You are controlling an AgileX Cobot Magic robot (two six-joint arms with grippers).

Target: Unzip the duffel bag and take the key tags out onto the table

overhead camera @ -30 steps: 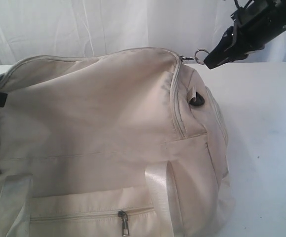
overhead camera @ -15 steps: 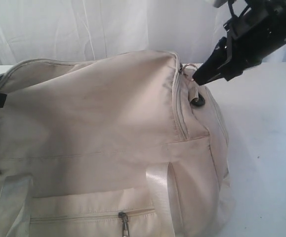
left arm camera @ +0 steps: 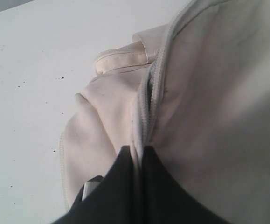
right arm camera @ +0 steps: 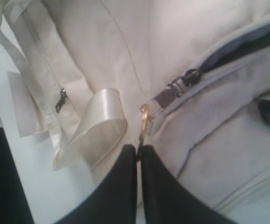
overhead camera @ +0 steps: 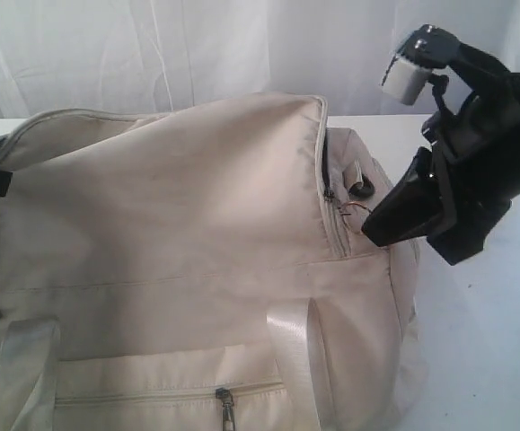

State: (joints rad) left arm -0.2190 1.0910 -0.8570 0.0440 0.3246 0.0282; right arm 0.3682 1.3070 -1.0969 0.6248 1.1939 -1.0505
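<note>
The large cream-white fabric duffel bag is lying on the broad plain white tabletop, filling most of the exterior view. The right gripper is pinching a small metal ring between fully closed black fingertips; the ring is hanging from a clear tab on the silver zipper pull. In the exterior view the slider is sitting partway down the curved end of the bag. Behind it, the right wrist view is showing a narrow gap with grey lining, and the unzipping looks nearly finished. The left gripper is clamping a fold of the bag's fabric right beside the zipper seam at the other end, apparently bracing the bag. The small coloured plastic key tags are not showing anywhere, neither in the gap nor on the tabletop. By my judgement, widening the opening and lifting them out are both waiting.
</note>
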